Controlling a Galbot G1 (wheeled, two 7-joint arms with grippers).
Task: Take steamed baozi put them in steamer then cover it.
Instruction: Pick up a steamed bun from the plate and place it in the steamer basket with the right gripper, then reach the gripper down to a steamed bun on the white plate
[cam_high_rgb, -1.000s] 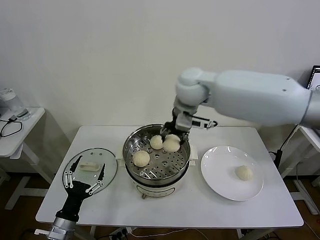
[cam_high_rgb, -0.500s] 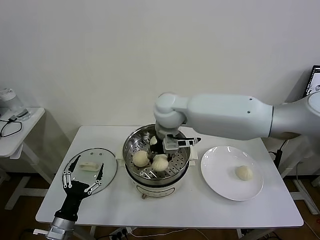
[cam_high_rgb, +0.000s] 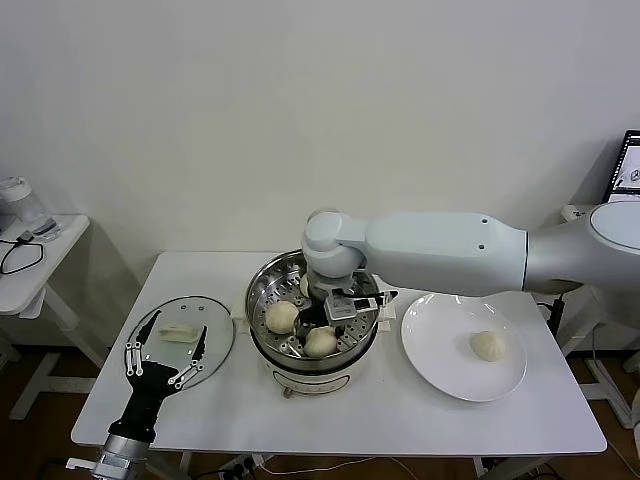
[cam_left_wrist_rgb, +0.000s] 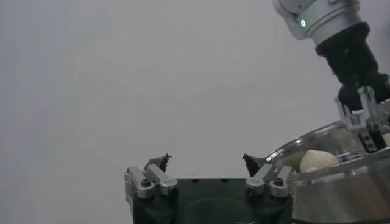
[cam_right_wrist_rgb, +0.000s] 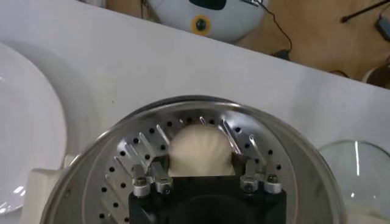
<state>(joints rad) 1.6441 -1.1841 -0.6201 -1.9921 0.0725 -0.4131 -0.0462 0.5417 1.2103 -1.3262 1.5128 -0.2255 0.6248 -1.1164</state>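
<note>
The steamer (cam_high_rgb: 262, 290) stands mid-table with three baozi on its perforated tray: one at the left (cam_high_rgb: 282, 316), one at the front (cam_high_rgb: 320, 341), and one at the back (cam_high_rgb: 305, 285) partly hidden by the arm. My right gripper (cam_high_rgb: 335, 308) reaches down into the pot just above the front bun. Seen from the right wrist, that baozi (cam_right_wrist_rgb: 200, 149) rests on the tray (cam_right_wrist_rgb: 122, 164) between the spread jaws of the right gripper (cam_right_wrist_rgb: 201, 163). A further baozi (cam_high_rgb: 488, 345) lies on the white plate (cam_high_rgb: 430, 370). My left gripper (cam_high_rgb: 165, 356) is parked open over the lid's near edge.
The glass lid (cam_high_rgb: 205, 325) with its white handle lies flat left of the steamer. The left wrist view shows the open left gripper (cam_left_wrist_rgb: 206, 159), the steamer wall (cam_left_wrist_rgb: 341, 195) and a bun (cam_left_wrist_rgb: 318, 161). A small side table (cam_high_rgb: 40, 240) stands far left.
The right arm swung from the steamer's back right to its front and lowered the baozi onto the tray. Its jaws have spread. The left arm stayed still.
</note>
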